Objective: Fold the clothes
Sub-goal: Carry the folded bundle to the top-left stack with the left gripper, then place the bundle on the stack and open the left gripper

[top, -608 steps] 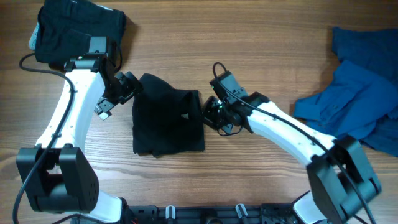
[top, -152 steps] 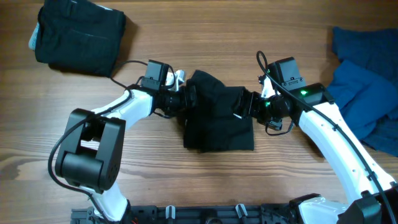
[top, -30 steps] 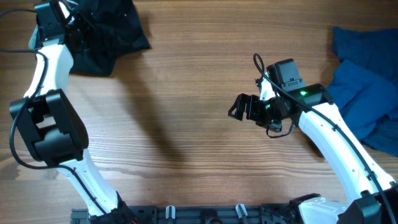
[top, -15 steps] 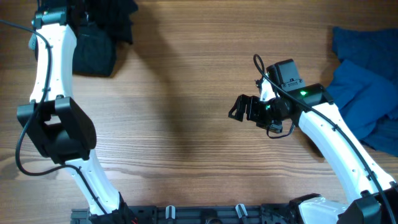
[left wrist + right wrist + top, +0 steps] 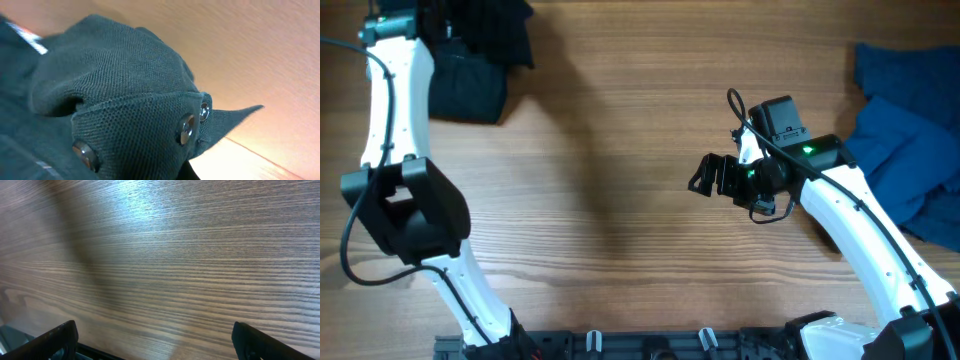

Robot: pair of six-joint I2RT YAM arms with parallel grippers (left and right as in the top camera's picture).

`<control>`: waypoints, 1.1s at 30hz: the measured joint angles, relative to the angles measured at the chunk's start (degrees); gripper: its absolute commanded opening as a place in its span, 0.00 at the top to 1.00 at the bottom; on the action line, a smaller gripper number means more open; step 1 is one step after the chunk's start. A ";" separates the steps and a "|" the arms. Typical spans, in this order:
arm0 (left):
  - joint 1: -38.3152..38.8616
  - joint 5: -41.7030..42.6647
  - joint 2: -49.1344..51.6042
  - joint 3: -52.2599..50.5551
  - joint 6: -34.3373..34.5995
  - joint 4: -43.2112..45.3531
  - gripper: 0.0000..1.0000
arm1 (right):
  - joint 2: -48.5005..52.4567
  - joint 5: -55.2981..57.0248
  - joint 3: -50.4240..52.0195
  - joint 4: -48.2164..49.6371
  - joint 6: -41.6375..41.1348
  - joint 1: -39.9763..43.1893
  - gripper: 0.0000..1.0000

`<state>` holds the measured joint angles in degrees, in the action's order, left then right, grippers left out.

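A black knit garment (image 5: 498,25) with several buttons (image 5: 186,129) hangs bunched at the table's far left corner, over a folded black pile (image 5: 470,88). My left gripper (image 5: 425,20) is up there, shut on that garment. Its fabric (image 5: 125,100) covers the left and middle of the left wrist view and hides the fingers. My right gripper (image 5: 705,175) hovers open over bare wood right of the middle. In the right wrist view its two dark fingertips (image 5: 60,340) stand far apart with nothing between them. A heap of unfolded blue clothes (image 5: 905,140) lies at the right edge.
The wooden table (image 5: 620,200) stretches between the two arms. The left arm's white links (image 5: 385,110) run along the left edge. A black rail (image 5: 650,345) lines the front edge.
The left arm has carried the black garment from the middle of the table up to the far left corner, and it has drawn in from its wider drape into a tighter bunch. The right arm has moved, risen and opened its gripper.
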<state>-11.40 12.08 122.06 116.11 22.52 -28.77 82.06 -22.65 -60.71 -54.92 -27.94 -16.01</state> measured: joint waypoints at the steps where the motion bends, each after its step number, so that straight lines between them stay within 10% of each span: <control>1: -1.11 -0.28 0.00 0.00 -0.22 -0.26 0.96 | 0.00 0.00 0.00 0.00 0.00 0.00 0.01; 33: -12.35 -7.78 6.14 0.26 0.31 -13.99 0.96 | 0.00 0.00 0.00 -0.13 0.00 0.00 0.01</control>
<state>-23.75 4.29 128.20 116.38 22.83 -42.76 82.06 -22.65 -60.71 -55.05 -27.94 -16.01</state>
